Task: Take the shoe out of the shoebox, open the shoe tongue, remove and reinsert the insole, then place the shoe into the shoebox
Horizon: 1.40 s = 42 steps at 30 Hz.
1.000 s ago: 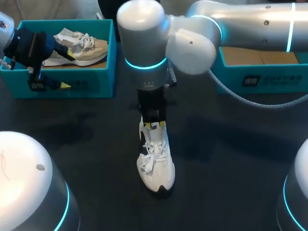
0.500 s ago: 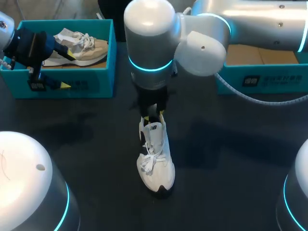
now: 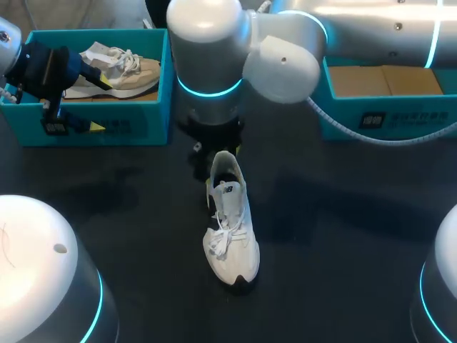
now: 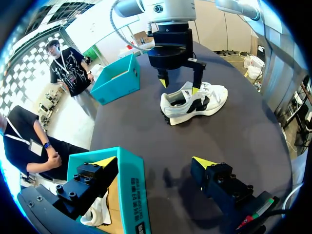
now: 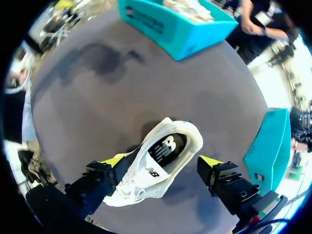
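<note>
Shoe mid-worktop, right claw over heel. Left shoebox far-left, left claw astride its wall; right shoebox far-right.

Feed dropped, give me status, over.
Right gripper open over white shoe heel, shoe on table. Left gripper open, astride shoebox wall. Beige shoe inside.

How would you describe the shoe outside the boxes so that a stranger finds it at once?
On the dark table, nearer than the two teal shoeboxes, a white shoe stands alone in the middle, under the open right gripper. Unlike the beige shoe lying in the left shoebox, it is white and outside any box.
</note>
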### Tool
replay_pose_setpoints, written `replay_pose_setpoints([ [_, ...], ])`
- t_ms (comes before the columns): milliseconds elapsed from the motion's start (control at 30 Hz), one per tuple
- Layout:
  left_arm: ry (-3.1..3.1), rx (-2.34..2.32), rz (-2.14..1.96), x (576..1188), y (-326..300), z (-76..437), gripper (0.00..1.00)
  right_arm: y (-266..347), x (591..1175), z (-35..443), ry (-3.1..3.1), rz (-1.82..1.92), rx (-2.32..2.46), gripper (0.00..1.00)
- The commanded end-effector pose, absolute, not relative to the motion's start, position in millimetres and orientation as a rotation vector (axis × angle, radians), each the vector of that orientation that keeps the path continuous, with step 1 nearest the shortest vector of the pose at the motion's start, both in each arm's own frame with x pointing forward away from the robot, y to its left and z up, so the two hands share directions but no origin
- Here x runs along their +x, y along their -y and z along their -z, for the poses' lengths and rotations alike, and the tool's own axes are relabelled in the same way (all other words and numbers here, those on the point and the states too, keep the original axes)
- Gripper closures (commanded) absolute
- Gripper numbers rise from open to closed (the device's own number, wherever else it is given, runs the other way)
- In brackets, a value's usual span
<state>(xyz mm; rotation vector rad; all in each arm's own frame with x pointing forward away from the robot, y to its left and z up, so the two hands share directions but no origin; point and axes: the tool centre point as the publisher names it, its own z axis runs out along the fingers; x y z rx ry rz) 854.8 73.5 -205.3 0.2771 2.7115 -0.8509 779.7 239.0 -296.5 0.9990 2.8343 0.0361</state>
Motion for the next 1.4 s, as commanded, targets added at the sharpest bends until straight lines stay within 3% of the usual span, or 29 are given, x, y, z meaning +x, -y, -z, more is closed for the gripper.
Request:
replay_pose_setpoints([
  [33,-2.713,0.277,0.847,853.9,-73.5,204.9,0.00,-240.8,781.1,296.7,-2.852,-0.025,0.954,0.00],
  [567,-2.713,0.277,0.847,853.9,-73.5,204.9,0.00,-223.1,828.5,298.6,-2.930,0.059,0.413,0.00],
  [1400,-2.713,0.277,0.847,853.9,-73.5,204.9,0.00,-222.9,865.2,359.3,-3.015,0.100,0.115,0.00],
])
